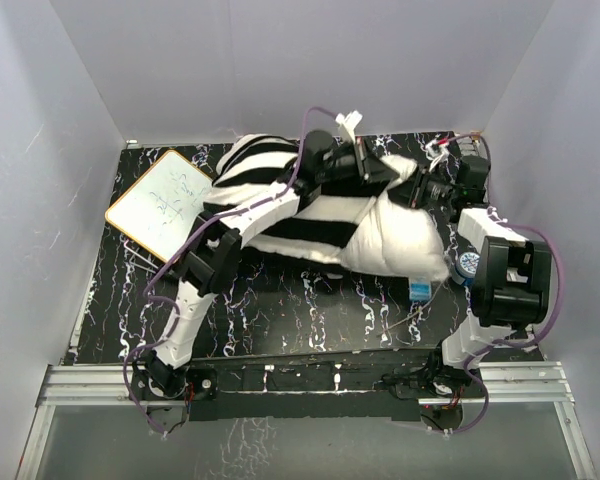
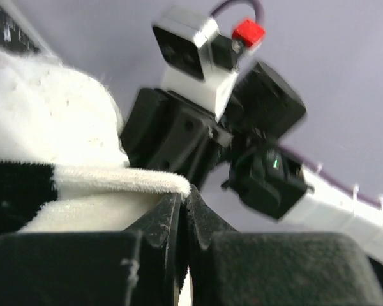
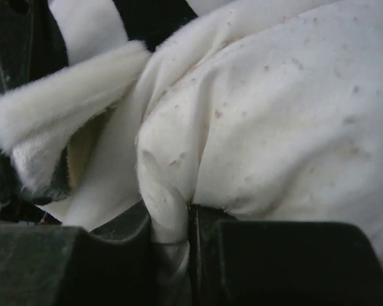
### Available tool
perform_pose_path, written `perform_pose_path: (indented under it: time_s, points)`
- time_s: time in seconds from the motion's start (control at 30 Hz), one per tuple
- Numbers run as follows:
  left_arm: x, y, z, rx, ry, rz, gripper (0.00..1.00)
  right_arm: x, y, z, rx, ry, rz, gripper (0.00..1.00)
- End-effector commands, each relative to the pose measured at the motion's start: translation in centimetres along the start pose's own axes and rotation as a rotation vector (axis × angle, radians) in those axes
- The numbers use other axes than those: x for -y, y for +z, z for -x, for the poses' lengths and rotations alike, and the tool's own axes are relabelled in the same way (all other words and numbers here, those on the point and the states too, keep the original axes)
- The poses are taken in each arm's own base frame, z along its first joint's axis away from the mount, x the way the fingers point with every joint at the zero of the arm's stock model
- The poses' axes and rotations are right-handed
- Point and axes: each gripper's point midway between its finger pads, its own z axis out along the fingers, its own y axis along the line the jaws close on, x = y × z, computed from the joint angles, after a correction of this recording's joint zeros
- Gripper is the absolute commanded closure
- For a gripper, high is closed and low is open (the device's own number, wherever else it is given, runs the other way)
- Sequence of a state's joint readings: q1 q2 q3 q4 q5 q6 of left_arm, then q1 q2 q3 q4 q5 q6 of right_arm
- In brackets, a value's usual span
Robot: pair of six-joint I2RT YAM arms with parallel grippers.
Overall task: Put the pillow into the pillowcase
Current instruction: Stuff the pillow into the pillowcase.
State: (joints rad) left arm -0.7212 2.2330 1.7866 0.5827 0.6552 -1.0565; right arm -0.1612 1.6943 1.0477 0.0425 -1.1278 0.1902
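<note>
We see the left end effector (image 2: 182, 207) clenched on the hem of the one black-and-white striped pillowcase (image 1: 265, 190), which half covers the one plump white pillow (image 1: 400, 240) on the desk (image 1: 310, 315). The right end effector (image 3: 188, 220) pinches a fold of the pillow's exposed end.

One end of the pillow (image 1: 400, 240) lies hidden inside the pillowcase (image 1: 310, 232), and the right wrist view cuts it off at the edges. The marks on the whiteboard (image 1: 165, 200) are too small to read. The right arm (image 2: 268, 172) is blurred in the left wrist view.
</note>
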Motion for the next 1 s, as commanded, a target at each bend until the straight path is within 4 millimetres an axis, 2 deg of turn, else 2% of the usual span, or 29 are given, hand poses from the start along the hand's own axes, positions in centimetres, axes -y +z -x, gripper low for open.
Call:
perform_pose_path:
  time_s: [0.0,0.07,0.13,0.2,0.27,0.3,0.33,0.37,0.43,0.53,0.63,0.7,0.8,0.87,0.97]
  points:
    - [16.5,3.2,2.1,-0.025,0.197,-0.23,1.0,-13.2,-1.3,10.3,0.299,-0.173,0.271,0.89]
    - [20.7,3.5,2.4,-0.003,0.21,-0.301,1.0,-16.5,-2.8,13.0,0.41,-0.21,0.335,0.9]
    - [23.4,3.6,1.5,0.003,0.205,-0.352,1.0,-17.9,-3.4,14.4,0.474,-0.197,0.367,0.91]
    - [24.3,3.7,-0.7,-0.009,0.2,-0.358,1.0,-17.5,-2.9,14.1,0.484,-0.164,0.36,0.91]
    - [24.2,3.3,-2.2,-0.012,0.196,-0.345,1.0,-15.3,-1.9,12.3,0.456,-0.109,0.315,0.91]
    - [23.5,3.0,-2.8,-0.015,0.189,-0.335,1.0,-14.5,-1.6,11.2,0.438,-0.103,0.301,0.91]
    - [22.0,2.8,-3.8,-0.026,0.172,-0.308,1.0,-13.7,-1.2,10.0,0.421,-0.119,0.279,0.91]
    - [18.8,2.7,-5.3,-0.044,0.139,-0.254,1.0,-12.7,-1.0,8.9,0.401,-0.143,0.242,0.91]
    - [14.3,2.0,-7.0,-0.056,0.1,-0.183,1.0,-10.4,-0.3,6.3,0.349,-0.212,0.15,0.91]
    - [6.6,1.1,-10.7,-0.123,0.0,-0.092,1.0,-7.1,0.5,1.2,0.262,-0.27,0.075,0.91]
    - [1.7,0.3,-13.9,-0.175,-0.074,-0.025,1.0,-5.8,0.7,-2.9,0.194,-0.227,0.089,0.9]
    - [0.4,-0.3,-15.1,-0.195,-0.083,0.011,1.0,-5.8,0.9,-4.2,0.166,-0.247,0.102,0.9]
    - [-0.1,-1.9,-15.5,-0.204,-0.036,0.089,1.0,-6.1,0.8,-5.8,0.143,-0.374,0.108,0.88]
    - [-0.5,-3.3,-15.7,-0.221,0.0,0.168,1.0,-6.7,0.8,-6.3,0.126,-0.515,0.118,0.88]
    - [0.7,-5.1,-15.5,-0.231,0.065,0.197,0.99,-7.8,1.1,-7.0,0.081,-0.808,0.111,0.87]
